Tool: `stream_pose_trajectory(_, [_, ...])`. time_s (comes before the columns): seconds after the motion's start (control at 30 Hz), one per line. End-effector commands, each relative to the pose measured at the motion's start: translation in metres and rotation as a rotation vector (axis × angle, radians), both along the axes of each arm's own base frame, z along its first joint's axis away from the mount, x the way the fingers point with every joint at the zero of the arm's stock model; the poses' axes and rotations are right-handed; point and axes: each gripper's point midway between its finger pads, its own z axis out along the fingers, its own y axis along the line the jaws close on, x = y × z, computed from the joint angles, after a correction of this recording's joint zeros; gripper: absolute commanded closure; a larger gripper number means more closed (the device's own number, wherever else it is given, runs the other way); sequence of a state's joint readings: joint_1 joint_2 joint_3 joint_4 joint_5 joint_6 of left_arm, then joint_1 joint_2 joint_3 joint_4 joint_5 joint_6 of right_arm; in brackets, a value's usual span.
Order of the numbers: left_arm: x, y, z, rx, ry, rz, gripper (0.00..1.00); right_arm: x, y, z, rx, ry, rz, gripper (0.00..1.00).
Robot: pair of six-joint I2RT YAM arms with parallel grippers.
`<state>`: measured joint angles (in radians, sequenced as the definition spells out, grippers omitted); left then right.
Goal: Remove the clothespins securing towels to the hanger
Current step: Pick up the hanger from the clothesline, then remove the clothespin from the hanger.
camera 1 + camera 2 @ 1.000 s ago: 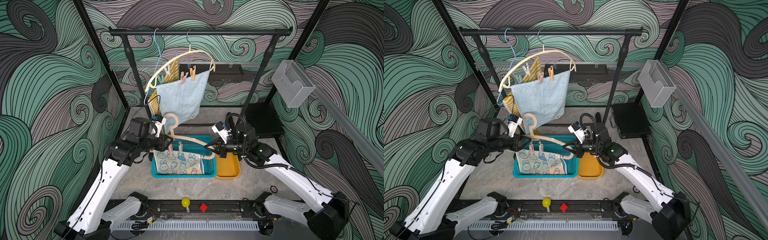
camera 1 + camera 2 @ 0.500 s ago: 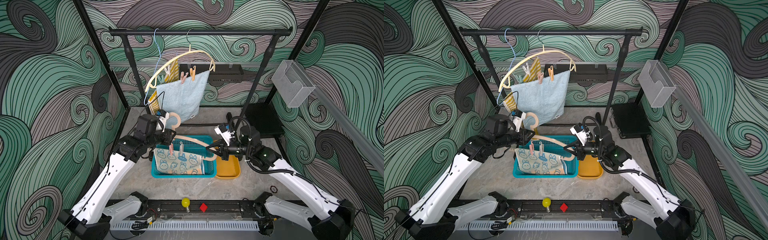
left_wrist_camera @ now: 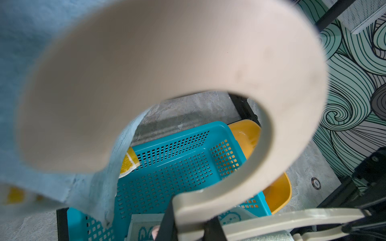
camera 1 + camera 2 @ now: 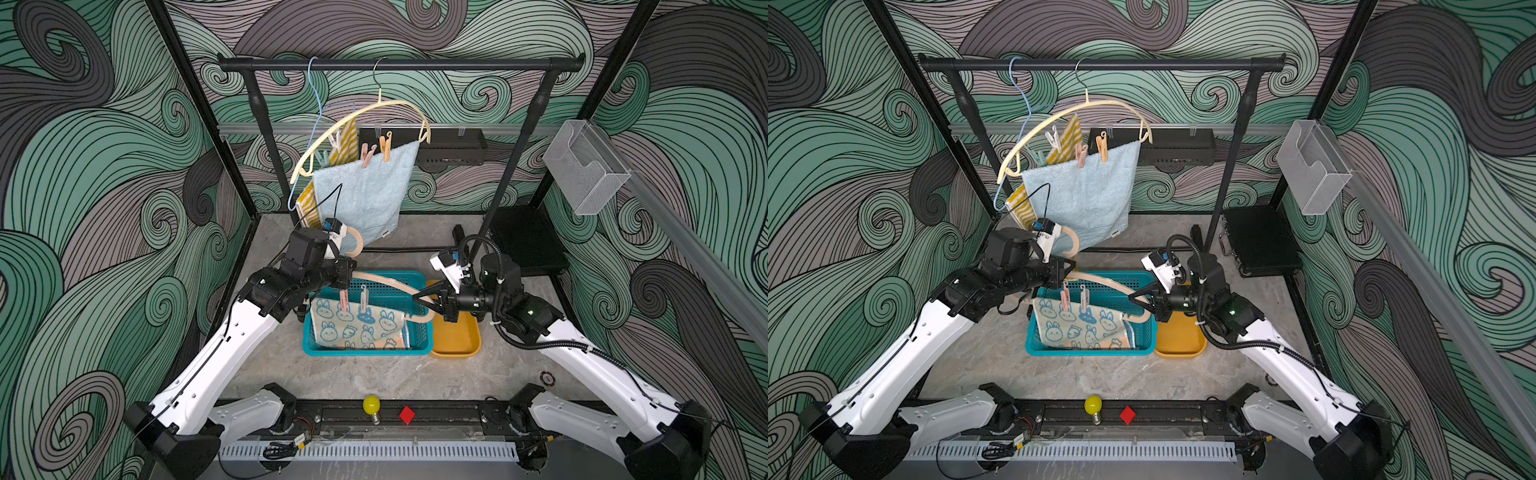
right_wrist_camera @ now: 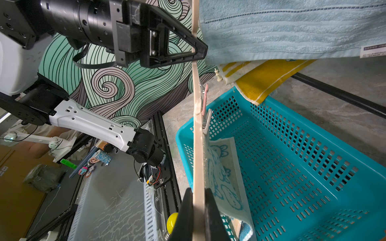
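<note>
You appear to be at the steadying step. Over the basket (image 4: 365,352), the pink hanger (image 4: 390,282) is held at two points: the right gripper (image 4: 415,296) clamps its end, and the left gripper (image 4: 352,277) clamps it beside the hook. The bunny towel (image 4: 357,328) hangs into the basket from two clothespins (image 4: 344,300) between them. Next, release one gripper and squeeze a clothespin's tail.

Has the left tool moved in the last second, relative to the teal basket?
Yes. In a top view the left tool has shifted back and a little right, farther from the back left corner of the teal basket, where it grips the peach hanger.
</note>
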<state>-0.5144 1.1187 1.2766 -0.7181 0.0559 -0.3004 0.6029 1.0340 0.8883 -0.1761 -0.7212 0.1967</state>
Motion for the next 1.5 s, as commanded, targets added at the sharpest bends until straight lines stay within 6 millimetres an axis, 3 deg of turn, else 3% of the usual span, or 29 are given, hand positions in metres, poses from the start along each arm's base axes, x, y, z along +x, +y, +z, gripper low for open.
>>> stream_pose_trajectory(0.0, [0.003,-0.002,0.000,0.003,0.002,0.018,1.00,-0.001,0.002,0.014,0.036,-0.059,0.006,0.97])
stream_pose_trajectory(0.07, [0.004,-0.002,-0.003,0.011,0.010,0.017,1.00,0.000,0.001,0.011,0.027,-0.058,-0.004,0.90])
stream_pose_trajectory(0.13, [0.004,-0.003,-0.006,0.018,0.016,0.019,1.00,0.002,0.000,0.008,0.012,-0.056,-0.021,0.71])
stream_pose_trajectory(0.27, [0.003,-0.001,-0.013,0.033,0.022,0.035,1.00,0.006,-0.008,0.005,-0.016,-0.068,-0.075,0.48])
stream_pose_trajectory(0.37, [0.000,0.000,-0.017,0.034,0.029,0.047,1.00,0.007,-0.015,0.006,-0.024,-0.086,-0.112,0.37])
stream_pose_trajectory(0.87, [-0.013,-0.010,-0.030,0.069,0.054,0.097,1.00,-0.026,-0.025,0.023,0.003,-0.064,-0.069,0.33])
stream_pose_trajectory(1.17, [-0.009,0.001,-0.039,0.140,0.055,0.228,1.00,-0.035,-0.011,0.005,-0.013,-0.018,-0.039,0.34])
stream_pose_trajectory(1.47, [-0.017,0.001,-0.049,0.085,0.075,0.244,1.00,-0.039,0.016,-0.019,-0.045,-0.014,-0.022,0.34])
